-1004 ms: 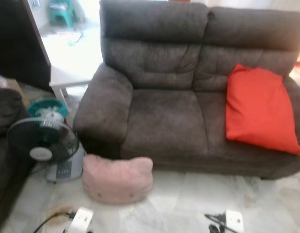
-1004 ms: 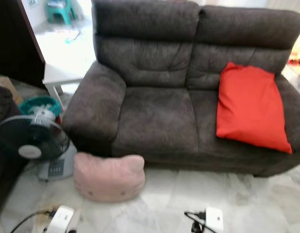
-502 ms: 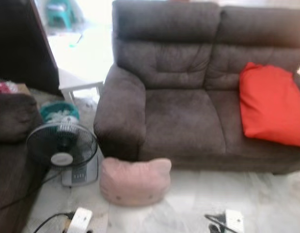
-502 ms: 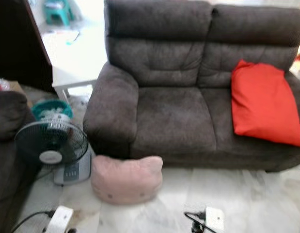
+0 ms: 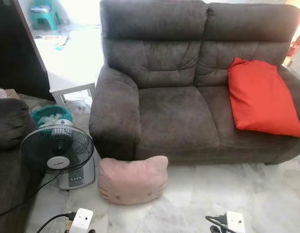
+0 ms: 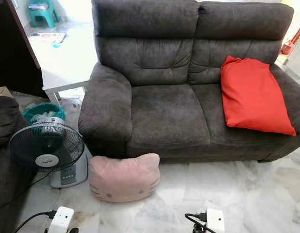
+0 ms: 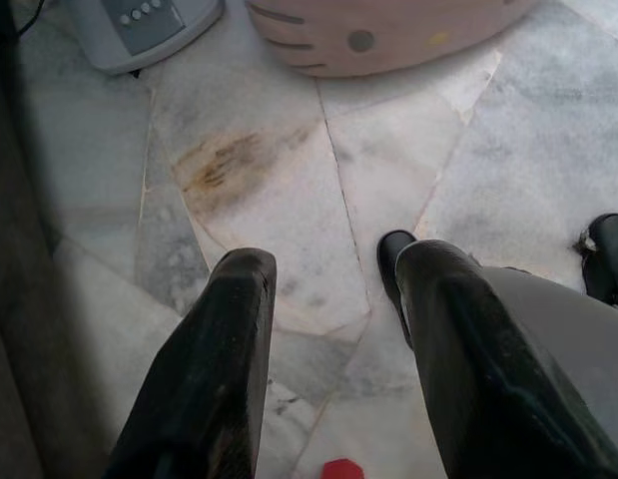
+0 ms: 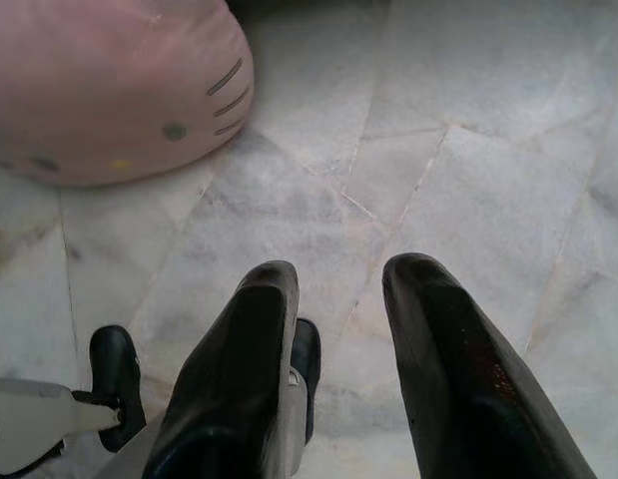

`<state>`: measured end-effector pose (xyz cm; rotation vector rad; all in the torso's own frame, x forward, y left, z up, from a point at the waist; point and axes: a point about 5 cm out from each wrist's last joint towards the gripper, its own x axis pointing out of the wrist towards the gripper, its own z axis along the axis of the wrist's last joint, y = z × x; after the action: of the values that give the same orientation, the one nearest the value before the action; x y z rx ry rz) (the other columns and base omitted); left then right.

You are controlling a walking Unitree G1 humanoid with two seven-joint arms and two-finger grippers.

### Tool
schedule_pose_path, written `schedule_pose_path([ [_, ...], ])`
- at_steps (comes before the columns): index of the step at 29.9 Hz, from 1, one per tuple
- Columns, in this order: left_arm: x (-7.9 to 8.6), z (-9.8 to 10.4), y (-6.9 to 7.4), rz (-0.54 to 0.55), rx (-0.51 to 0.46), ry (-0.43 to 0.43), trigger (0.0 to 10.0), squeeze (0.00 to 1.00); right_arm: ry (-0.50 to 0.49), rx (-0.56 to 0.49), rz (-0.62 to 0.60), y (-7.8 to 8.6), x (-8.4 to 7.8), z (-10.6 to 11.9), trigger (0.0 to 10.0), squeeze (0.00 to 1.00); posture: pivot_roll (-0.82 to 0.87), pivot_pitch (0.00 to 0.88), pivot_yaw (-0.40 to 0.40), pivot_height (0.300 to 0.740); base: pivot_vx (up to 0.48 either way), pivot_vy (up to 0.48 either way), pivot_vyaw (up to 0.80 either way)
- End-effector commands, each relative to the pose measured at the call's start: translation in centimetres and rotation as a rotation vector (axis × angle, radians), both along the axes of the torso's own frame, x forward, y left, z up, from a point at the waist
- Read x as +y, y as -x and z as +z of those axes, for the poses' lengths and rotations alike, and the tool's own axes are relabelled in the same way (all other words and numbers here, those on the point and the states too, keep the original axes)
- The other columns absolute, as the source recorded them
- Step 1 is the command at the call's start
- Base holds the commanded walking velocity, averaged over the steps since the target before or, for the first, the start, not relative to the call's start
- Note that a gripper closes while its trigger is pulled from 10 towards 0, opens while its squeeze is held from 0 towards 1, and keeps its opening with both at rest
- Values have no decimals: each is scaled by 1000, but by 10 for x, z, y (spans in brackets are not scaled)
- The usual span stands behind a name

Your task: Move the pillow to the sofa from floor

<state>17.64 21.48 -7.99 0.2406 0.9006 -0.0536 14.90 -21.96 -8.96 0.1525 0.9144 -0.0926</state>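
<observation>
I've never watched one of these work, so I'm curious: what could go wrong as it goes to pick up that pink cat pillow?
The pink pillow lies on the floor close beside the standing fan, so a reaching arm might knock the fan. Cables on the robot's own grippers could snag on something. Both the left gripper and right gripper are open above bare floor, and a plump pillow may slip from thin fingers.

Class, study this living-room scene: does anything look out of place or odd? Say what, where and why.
The pink cat-faced pillow lies on the pale marble floor against the dark grey fabric sofa, beside the standing fan, while the red cushion rests on the seat.
</observation>
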Motion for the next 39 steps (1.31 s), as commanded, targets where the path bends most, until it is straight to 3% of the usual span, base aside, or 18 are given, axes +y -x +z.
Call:
schedule_pose_path([
  [1, 2, -2, 5, 5, 14, -6, 10000, 0, 11, -9, 20, -3, -2, 2, 10000, 0, 94, 25, -48, 740, 0, 0, 800],
  [6, 3, -2, 5, 4, 12, -12, 10000, 0, 2, -12, 6, -3, -2, 2, 10000, 0, 94, 24, -47, 740, 337, 0, 680],
  [25, 2, -2, 4, -4, 14, -15, 10000, 0, -4, -1, -15, -3, -2, 1, 10000, 0, 95, 34, -49, 740, 355, 0, 0],
  [39, 2, -1, 3, -10, 8, -20, 10000, 0, -6, -3, -26, -3, -3, 1, 10000, 0, 94, 34, -51, 740, 0, 0, 0],
])
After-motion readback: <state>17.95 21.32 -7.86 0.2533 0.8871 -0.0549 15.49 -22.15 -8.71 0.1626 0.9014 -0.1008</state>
